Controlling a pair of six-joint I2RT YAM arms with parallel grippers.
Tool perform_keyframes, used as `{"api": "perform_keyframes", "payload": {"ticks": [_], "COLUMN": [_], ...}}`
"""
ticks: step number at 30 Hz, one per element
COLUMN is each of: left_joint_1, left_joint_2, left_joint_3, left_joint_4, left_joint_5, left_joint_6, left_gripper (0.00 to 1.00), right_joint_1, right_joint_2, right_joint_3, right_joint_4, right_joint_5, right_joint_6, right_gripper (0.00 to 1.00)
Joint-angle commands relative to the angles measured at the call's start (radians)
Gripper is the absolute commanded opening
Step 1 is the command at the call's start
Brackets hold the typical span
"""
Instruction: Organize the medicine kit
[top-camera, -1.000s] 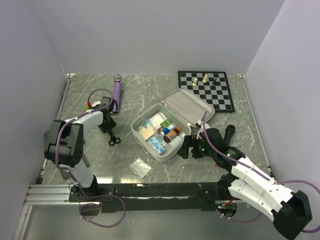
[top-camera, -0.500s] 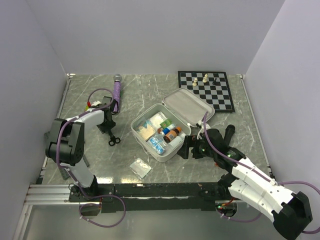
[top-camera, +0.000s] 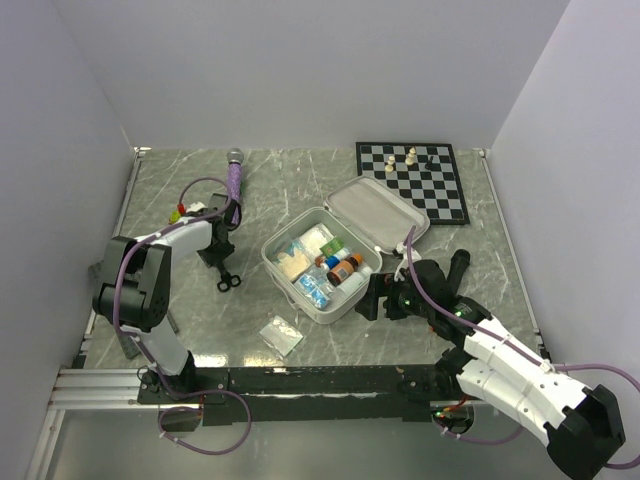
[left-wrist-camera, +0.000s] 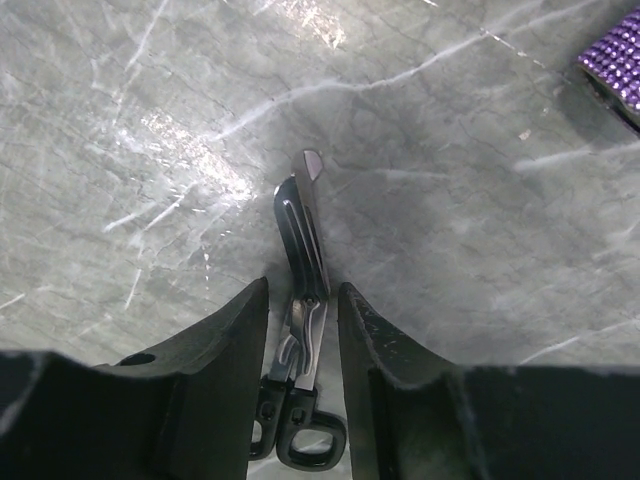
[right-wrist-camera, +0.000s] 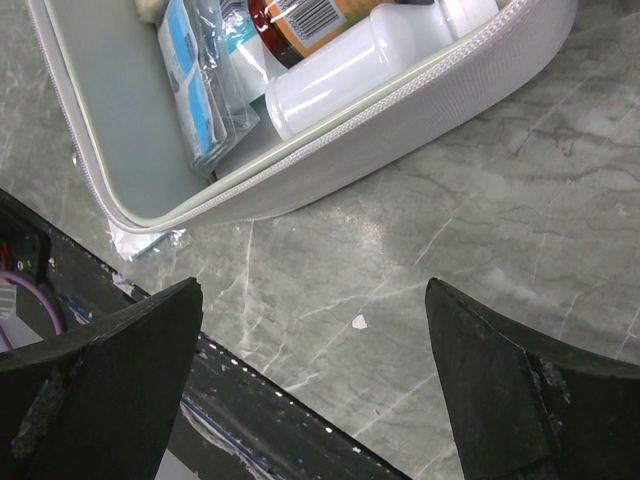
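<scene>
Scissors (left-wrist-camera: 299, 228) within barely open left end effector (left-wrist-camera: 302, 292); right end effector (right-wrist-camera: 312, 292) wide open.

Top camera: high up behind both arms, looks down, far off, sees the whole table (top-camera: 300, 180).
Left wrist camera: very near the table, looks down between the left fingers (left-wrist-camera: 220, 350) at the scissors (left-wrist-camera: 303, 240).
Right wrist camera: low and near, looks between the right fingers (right-wrist-camera: 100, 370) at one corner of the medicine kit (right-wrist-camera: 420, 120).
Shared: the top camera sees the scissors and the medicine kit too.
</scene>
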Motion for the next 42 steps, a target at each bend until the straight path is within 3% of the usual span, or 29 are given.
{"api": "perform_keyframes", "payload": {"ticks": [1,14,26,42], "left_joint_1": [-0.017,-0.017,-0.015,-0.015], "left_joint_2": [0.042,0.059,0.027,-0.136], "left_joint_3": [-0.008,-0.029,-0.048,0.015], "left_joint_4": [-0.045,-0.042,-0.034,-0.108], "left_joint_5": [0.024,0.002,0.018,0.031], "left_joint_6": [-0.022,-0.010,-0.008,0.007], "left_gripper": [0.38,0.28,0.01,0.01], "right_joint_1": [0.005,0.005,0.005,0.005], "right_joint_2": [-0.022,-0.017,-0.014,-0.002], "right_joint_3": [0.001,0.005,0.007,0.011], "right_joint_4": [0.009,0.006,0.004,0.012], "right_joint_5": [-0.004,0.003,0.004,0.001], "right_joint_6": [-0.010,-0.010,-0.009,-0.006], "right_gripper": [0.98,0.99,0.99,0.99]}}
